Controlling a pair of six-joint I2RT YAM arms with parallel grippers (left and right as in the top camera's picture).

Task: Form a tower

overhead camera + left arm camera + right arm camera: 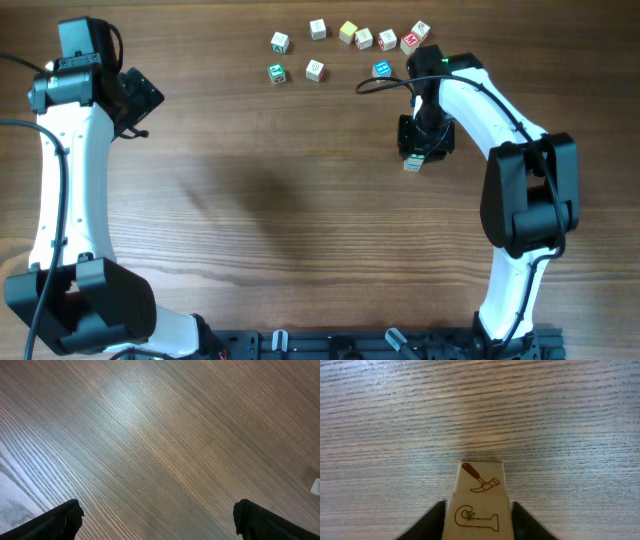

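At the far left of the table (pixel 300 210) the left arm reaches toward the far edge. The left fingers (pixel 60 520) are spread wide with nothing between them. In the left wrist view they show as two dark tips in the lower corners over bare wood grain. A small pale object (pixel 315 486) sits at the right edge of that view, too cut off to identify.

Along the far side, right of the middle, loose cubes (pixel 363 38) lie scattered in a rough arc, close together but mostly apart. A green-marked cube (pixel 276 72) lies at the near left of the group. A blue-marked cube (pixel 381 69) lies further right, and a red-marked cube (pixel 415 38) is at the far right end.

Just near of that group, right of centre, the tower (pixel 412 163) stands on the table under the right arm's wrist. The right wrist view shows two pale wooden faces, one beyond the other. The farther face carries a brown hammer drawing and the nearer one a brown hook-shaped mark. The right fingers (pixel 430 522) are closed against both sides of the nearer part of the tower, gripping it.
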